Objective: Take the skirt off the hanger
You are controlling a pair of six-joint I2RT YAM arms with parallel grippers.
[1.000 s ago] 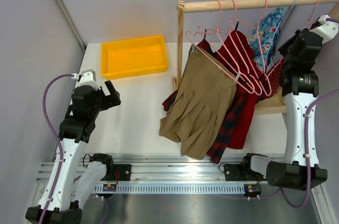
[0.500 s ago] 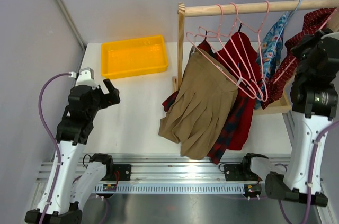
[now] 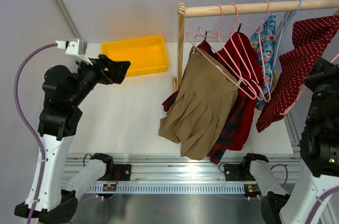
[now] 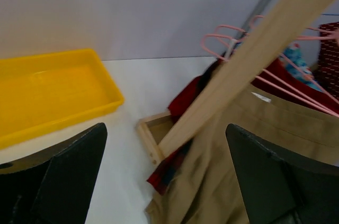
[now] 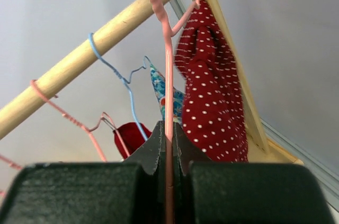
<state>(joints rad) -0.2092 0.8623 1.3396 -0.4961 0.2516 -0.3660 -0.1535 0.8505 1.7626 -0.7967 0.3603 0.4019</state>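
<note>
And the right hand [image 5: 168, 135] pinches a thin pink wire hanger [image 5: 168, 75], red white-dotted skirt [image 5: 212, 102] dangling; left hand [image 4: 165, 150] spread wide.

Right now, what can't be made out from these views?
1. Right gripper: partly cut off in the top view, at its right edge; its wrist view shows it, shut on the hanger.
2. How the dotted skirt fastens to the hanger: hidden by fabric, both views.
3. Plaid skirt: mostly covered by the tan skirt, top view.

Both arms [image 3: 46, 160]: white links, blk joints, purple cables [image 3: 16, 89]; left gripper [image 3: 123, 71] blk.
</note>
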